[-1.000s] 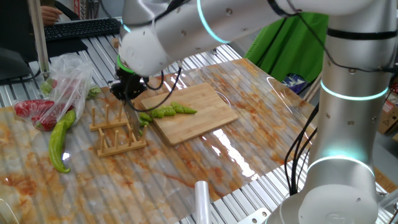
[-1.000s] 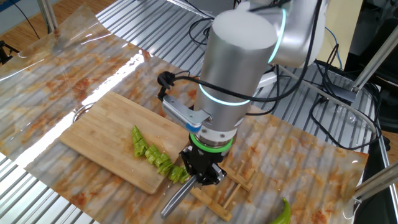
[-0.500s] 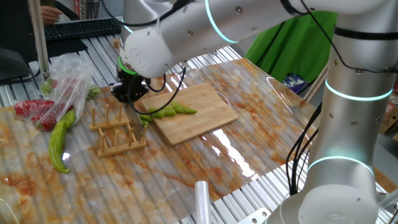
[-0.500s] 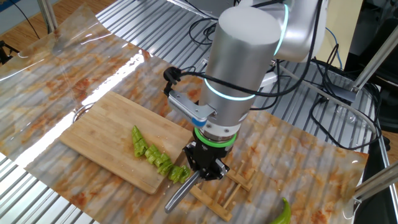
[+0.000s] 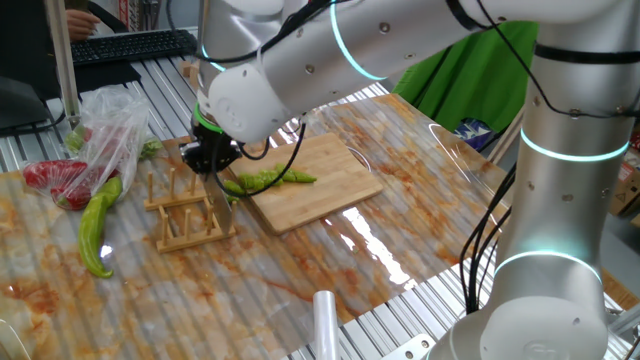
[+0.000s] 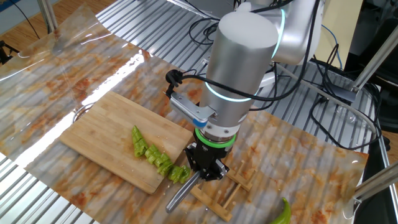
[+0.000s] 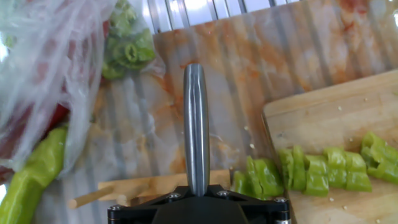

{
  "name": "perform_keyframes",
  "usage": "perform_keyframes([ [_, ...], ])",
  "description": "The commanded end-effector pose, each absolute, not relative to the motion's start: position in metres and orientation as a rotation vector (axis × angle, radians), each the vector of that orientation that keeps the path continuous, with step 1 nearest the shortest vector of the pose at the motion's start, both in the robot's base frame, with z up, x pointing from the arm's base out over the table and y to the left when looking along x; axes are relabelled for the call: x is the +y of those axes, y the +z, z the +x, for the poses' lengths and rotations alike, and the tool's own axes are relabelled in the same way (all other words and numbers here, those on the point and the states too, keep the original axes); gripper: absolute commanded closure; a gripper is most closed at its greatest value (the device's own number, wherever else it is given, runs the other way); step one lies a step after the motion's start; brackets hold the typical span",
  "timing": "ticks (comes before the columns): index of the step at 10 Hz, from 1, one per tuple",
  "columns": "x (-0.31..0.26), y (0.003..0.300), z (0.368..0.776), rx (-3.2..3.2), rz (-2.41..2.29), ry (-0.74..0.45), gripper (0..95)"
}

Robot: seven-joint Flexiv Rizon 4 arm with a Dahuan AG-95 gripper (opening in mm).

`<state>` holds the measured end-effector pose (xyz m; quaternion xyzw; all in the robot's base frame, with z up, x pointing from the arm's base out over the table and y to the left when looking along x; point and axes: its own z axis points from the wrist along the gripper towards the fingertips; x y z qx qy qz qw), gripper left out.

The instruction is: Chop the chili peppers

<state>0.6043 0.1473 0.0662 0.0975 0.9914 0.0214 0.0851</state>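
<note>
The black claw (image 6: 204,172) is clenching a steel knife handle (image 7: 196,127). The glossy green chili peppers (image 6: 158,160), already sliced, are lying on the bamboo cutting board (image 6: 112,134); soft, slippery, probably rolling under pressure.

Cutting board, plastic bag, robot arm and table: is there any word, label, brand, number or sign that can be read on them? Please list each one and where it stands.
None: no readable text in any view.
Cutting board: plain wood, no print.
Plastic bag: clear, no label visible.
Robot arm: only glowing rings, no lettering.
Keyboard: keys too small to read.
Knife in the end effector: bare metal handle, no mark.
</note>
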Motion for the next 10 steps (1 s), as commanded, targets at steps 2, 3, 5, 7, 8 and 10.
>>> perform_keyframes([
  [2,0.147,0.062,0.604,2.959,0.280,0.048,95.0],
  [3,0.147,0.062,0.603,2.960,0.280,0.047,95.0],
  [5,0.147,0.070,0.596,2.979,0.285,0.058,95.0],
  [7,0.146,0.066,0.588,2.975,0.289,0.075,95.0],
  [8,0.146,0.065,0.586,2.974,0.290,0.073,95.0],
  [10,0.146,0.062,0.579,2.970,0.290,0.076,95.0],
])
